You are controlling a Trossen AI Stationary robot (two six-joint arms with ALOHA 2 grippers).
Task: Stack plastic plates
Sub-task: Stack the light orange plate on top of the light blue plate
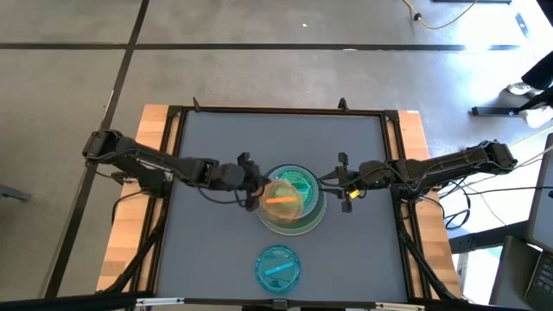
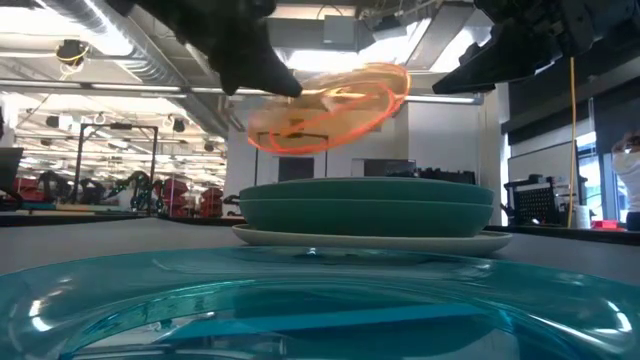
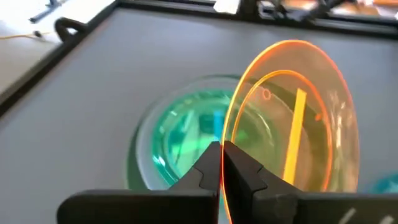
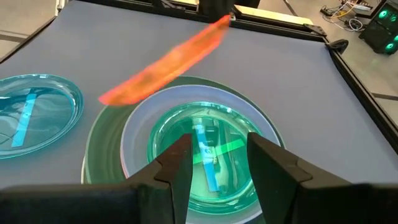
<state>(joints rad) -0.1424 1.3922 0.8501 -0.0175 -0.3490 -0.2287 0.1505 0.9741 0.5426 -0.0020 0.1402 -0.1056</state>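
The blue plate (image 1: pixel 278 267) lies flat on the table (image 1: pixel 207 250), nearest the front edge and well apart from the stack (image 1: pixel 298 200). It carries a blue strip across its centre.

Behind the blue plate, at the table centre, the stack rests on the mat. From bottom to top, the low view shows a cream plate (image 2: pixel 370 238), then large green plates (image 2: pixel 365 208). The right wrist view shows a lavender rim (image 4: pixel 134 134) and a translucent green plate (image 4: pixel 205 155) nested inside.

The left gripper (image 3: pixel 222 163) is above the left side of the stack. Its fingers are pressed onto the rim of the orange plate (image 1: pixel 282 198). The orange plate hangs tilted above the stack, not touching it.

The right gripper (image 4: pixel 214 163) hovers at the right side of the stack, fingers spread, holding nothing.
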